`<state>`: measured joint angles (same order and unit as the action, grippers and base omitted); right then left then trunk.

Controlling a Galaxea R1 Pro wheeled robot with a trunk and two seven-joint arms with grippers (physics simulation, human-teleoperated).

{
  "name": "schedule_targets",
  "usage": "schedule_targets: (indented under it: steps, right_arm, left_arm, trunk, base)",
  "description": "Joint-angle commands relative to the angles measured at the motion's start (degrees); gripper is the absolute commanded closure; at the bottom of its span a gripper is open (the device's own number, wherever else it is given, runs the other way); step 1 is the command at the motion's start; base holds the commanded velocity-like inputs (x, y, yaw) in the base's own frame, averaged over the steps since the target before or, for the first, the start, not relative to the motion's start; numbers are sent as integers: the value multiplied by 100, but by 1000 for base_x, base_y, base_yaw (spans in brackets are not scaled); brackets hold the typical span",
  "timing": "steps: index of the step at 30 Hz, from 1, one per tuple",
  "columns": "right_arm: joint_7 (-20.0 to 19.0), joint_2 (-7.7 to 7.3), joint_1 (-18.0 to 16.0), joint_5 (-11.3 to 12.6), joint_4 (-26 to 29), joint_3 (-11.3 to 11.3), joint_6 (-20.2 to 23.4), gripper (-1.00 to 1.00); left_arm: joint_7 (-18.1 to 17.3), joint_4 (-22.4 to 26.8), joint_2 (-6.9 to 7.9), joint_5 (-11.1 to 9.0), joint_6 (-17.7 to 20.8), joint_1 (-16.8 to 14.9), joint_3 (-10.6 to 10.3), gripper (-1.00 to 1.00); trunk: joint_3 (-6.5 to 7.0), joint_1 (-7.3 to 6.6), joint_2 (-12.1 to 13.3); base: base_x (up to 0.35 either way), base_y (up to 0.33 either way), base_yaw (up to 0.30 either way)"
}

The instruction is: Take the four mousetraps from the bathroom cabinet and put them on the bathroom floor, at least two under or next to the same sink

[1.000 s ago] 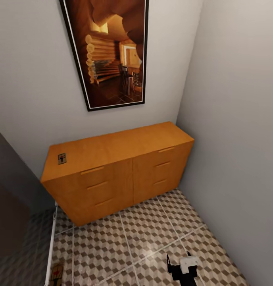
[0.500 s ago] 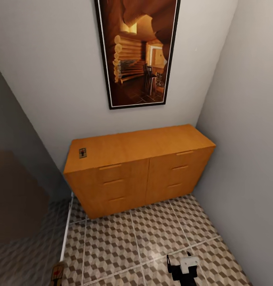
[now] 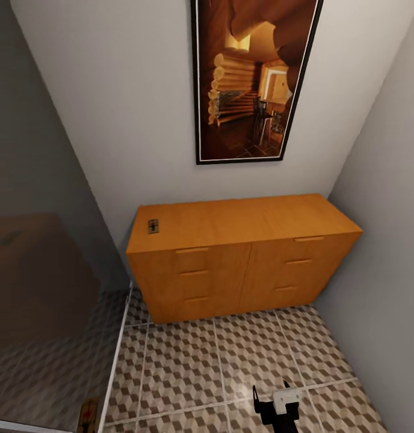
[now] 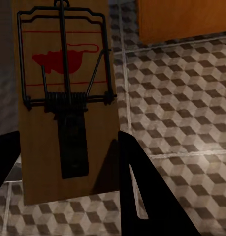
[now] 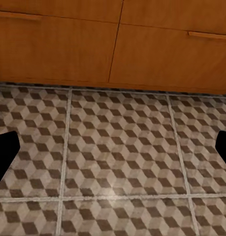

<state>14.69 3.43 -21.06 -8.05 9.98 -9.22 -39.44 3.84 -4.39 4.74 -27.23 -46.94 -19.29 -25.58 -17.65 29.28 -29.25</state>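
Left hand point(image 4: 68, 162) clamped on mousetrap point(image 4: 66, 98) above bathroom floor point(image 3: 231, 355); right hand point(image 5: 113, 152) spread wide, empty. Second mousetrap point(image 3: 153, 226) on cabinet point(image 3: 243, 252) top, far left. Risk: loose grip, early drop away from sink.

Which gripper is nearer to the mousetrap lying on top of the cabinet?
Left. The mousetrap on the cabinet sits at its left end; the left gripper, holding another mousetrap, is low on that side. The right gripper is further right.
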Motion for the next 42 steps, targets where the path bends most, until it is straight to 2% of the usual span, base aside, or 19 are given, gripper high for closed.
schedule_targets:
  steps: [1,6,10,12,14,16,22,42]
  right_arm:
    - [60,0,-4,-57,-4,-14,-2,-100]
    - [60,0,-4,-59,1,-18,-3,-100]
    - [60,-4,-4,-63,3,-18,-3,-100]
    - [60,-11,-4,-64,4,-18,-3,-100]
    - [60,-23,-4,-65,4,-18,-3,-100]
    - [60,-28,-4,-65,4,-18,-3,-100]
    - [60,-31,-4,-65,4,-24,-3,-100]
    - [42,7,-4,-71,-18,-33,-3,-100]
  left_arm:
    - [34,-18,-12,-2,-5,-9,-45,100]
    - [3,-23,-197,24,142,-8,-60,100]
    - [-94,-26,-228,46,167,-5,-71,100]
    - [-222,-26,-219,77,177,4,-75,100]
    - [-492,-27,-162,173,191,84,-78,100]
    - [-534,-27,-127,191,193,105,-78,100]
    - [-574,-27,-19,207,194,137,-79,100]
    - [-576,-22,-16,209,194,153,-79,100]
  trunk:
    - [-8,2,-8]
    - [-8,2,-8]
    - [-8,2,-8]
    - [-8,2,-8]
    - [-8,2,-8]
    - [-8,2,-8]
    - [-8,2,-8]
    - [-8,2,-8]
  base:
    - [0,0,152]
    - [0,0,48]
    - [0,0,6]
    - [0,0,2]
    - [0,0,1]
    - [0,0,0]
    - [0,0,0]
    - [0,0,0]
